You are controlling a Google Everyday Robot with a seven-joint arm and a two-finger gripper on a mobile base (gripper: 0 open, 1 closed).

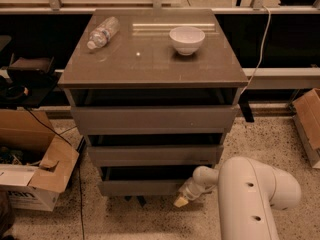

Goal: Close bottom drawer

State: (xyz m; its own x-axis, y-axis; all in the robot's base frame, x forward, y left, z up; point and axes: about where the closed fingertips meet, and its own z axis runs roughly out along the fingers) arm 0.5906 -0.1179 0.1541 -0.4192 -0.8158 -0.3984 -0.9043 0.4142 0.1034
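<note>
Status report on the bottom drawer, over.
Gripper low, at bottom drawer front, right end. Drawer partly open. Nothing seen blocking it.

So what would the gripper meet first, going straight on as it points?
Depth is unclear, so can't say: perhaps the floor, perhaps the bottom drawer, at whose front right end the gripper appears.

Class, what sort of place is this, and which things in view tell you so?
Likely a robot test lab or workshop: open cardboard boxes on the speckled floor, a loose cable behind the cabinet, and the gripper low at the bottom drawer's right front corner.
</note>
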